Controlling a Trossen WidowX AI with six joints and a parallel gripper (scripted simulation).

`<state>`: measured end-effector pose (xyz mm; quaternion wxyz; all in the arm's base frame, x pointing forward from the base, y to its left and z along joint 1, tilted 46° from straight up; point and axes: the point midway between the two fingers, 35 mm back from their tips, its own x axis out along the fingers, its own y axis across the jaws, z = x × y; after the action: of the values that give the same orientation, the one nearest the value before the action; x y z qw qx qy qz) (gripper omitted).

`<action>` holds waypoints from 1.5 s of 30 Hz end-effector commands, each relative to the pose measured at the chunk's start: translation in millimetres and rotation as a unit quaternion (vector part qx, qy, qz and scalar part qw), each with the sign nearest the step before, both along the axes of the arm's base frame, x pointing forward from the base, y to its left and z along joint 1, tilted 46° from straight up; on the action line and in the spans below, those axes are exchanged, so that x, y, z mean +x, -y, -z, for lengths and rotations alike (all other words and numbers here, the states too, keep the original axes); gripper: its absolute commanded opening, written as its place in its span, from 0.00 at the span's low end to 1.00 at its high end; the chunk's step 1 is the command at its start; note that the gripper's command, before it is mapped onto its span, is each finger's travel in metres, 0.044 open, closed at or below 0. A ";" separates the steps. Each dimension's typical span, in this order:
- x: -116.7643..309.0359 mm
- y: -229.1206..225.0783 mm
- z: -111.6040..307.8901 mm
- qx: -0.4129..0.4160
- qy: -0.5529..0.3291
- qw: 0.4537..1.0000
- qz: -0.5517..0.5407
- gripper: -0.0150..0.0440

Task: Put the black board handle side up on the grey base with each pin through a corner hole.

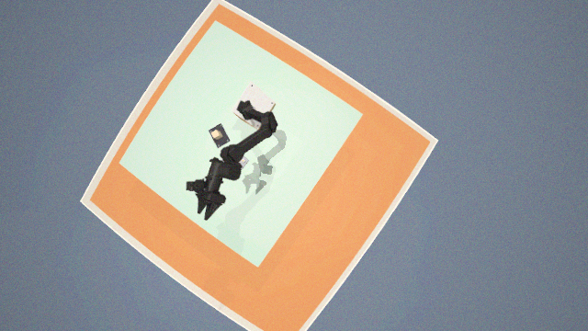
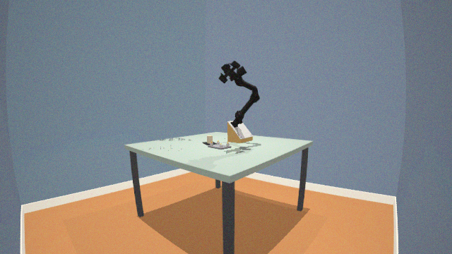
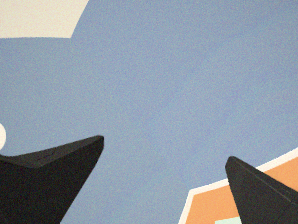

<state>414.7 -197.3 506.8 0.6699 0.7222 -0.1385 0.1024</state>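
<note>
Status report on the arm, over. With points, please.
Claw (image 1: 202,216) (image 3: 166,153) open, raised, nothing held. Black board (image 1: 223,141) on table (image 1: 175,92) (image 2: 275,144), beside base (image 1: 243,164) (image 2: 218,146), unseated. Arm (image 1: 253,142) (image 2: 248,105) hides much of base from above.

Seen from above, the board (image 1: 223,141) (image 2: 205,143) lies flat on the table (image 1: 308,138) (image 2: 275,144), nearest its upper-left edge, handle (image 1: 216,133) (image 2: 210,140) on top. The base (image 1: 245,161) (image 2: 218,147) sits beside it, nearer the table's middle. The arm's stand (image 1: 258,96) (image 2: 232,135) is towards the upper-right edge.

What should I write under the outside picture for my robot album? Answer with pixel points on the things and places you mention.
Black robot arm (image 2: 255,93) raised high above a pale green table (image 2: 275,149), its gripper (image 2: 229,72) empty.
</note>
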 end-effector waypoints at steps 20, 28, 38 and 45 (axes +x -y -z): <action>10.5 60.2 352.9 -0.144 -0.449 0.881 -0.041 1.00; -41.8 37.8 464.1 -0.183 -0.554 0.795 -0.165 1.00; -129.7 -27.0 554.0 -0.195 -0.581 0.690 -0.384 1.00; -188.4 -81.4 569.6 -0.176 -0.532 0.644 -0.521 1.00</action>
<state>268.7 -155.7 -53.5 0.6295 0.4720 0.6163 -0.0326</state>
